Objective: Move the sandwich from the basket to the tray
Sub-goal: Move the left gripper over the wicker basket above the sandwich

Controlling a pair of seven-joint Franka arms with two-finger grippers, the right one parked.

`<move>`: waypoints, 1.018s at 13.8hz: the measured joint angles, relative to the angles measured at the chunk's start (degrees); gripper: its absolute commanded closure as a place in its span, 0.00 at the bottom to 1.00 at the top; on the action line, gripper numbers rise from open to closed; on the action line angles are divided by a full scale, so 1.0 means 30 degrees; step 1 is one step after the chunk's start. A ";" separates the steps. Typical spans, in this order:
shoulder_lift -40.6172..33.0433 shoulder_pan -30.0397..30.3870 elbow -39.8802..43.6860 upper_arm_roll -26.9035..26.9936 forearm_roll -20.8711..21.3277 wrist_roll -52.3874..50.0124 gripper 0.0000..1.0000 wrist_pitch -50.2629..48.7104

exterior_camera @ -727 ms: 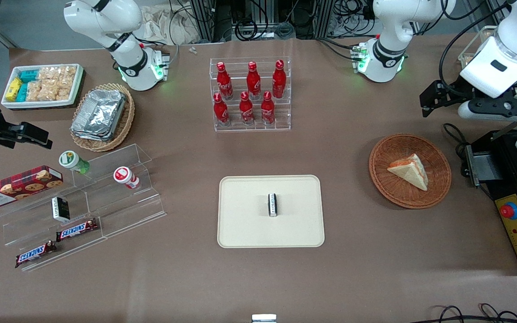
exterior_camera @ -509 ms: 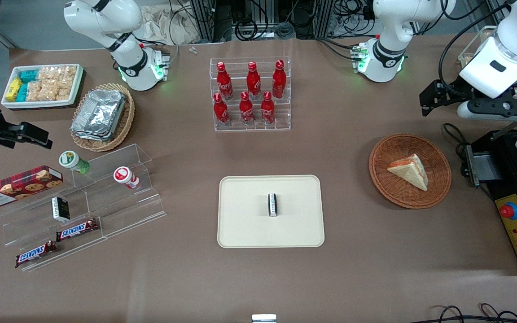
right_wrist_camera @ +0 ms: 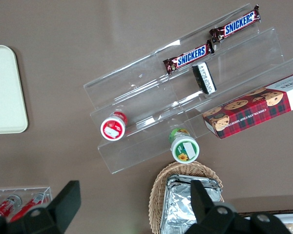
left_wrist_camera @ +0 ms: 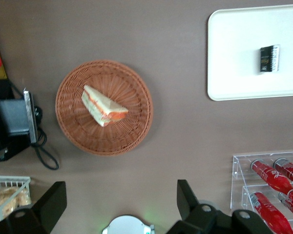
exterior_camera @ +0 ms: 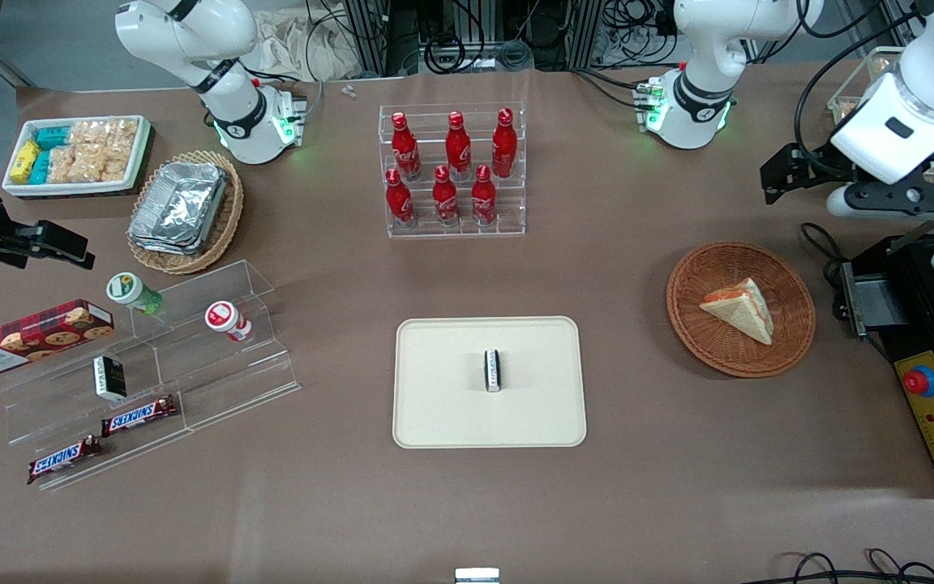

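Observation:
The sandwich [exterior_camera: 739,311], a white-bread wedge with red and orange filling, lies in the round reddish-brown basket [exterior_camera: 690,268]. Both show in the left wrist view, sandwich [left_wrist_camera: 102,106] and basket [left_wrist_camera: 132,131]. The cream tray [exterior_camera: 434,405] lies mid-table, nearer the front camera, with a small black-and-white packet [exterior_camera: 493,371] on it; the left wrist view shows the tray [left_wrist_camera: 234,58] too. My left gripper [exterior_camera: 771,180] hangs open and empty above the table, farther from the front camera than the basket; its fingers [left_wrist_camera: 185,197] stand wide apart.
A clear rack of red bottles [exterior_camera: 453,170] stands mid-table, farther back. A black machine with a red button [exterior_camera: 933,357] sits beside the basket at the working arm's end. Acrylic shelves with snacks [exterior_camera: 151,365], an oval basket of foil trays [exterior_camera: 183,211] and a white snack tray [exterior_camera: 78,154] lie toward the parked arm's end.
My left arm and gripper have shifted slightly away from the front camera. Sandwich, basket and tray have not moved.

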 measured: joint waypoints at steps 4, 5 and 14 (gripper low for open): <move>0.0045 0.0065 -0.0488 0.1519 0.0023 -0.1973 0.00 -0.0124; 0.0057 0.0074 -0.0750 0.1822 0.0072 -0.2635 0.00 0.0016; -0.0990 0.0079 -0.6452 0.2807 0.1054 -0.8605 0.00 0.5611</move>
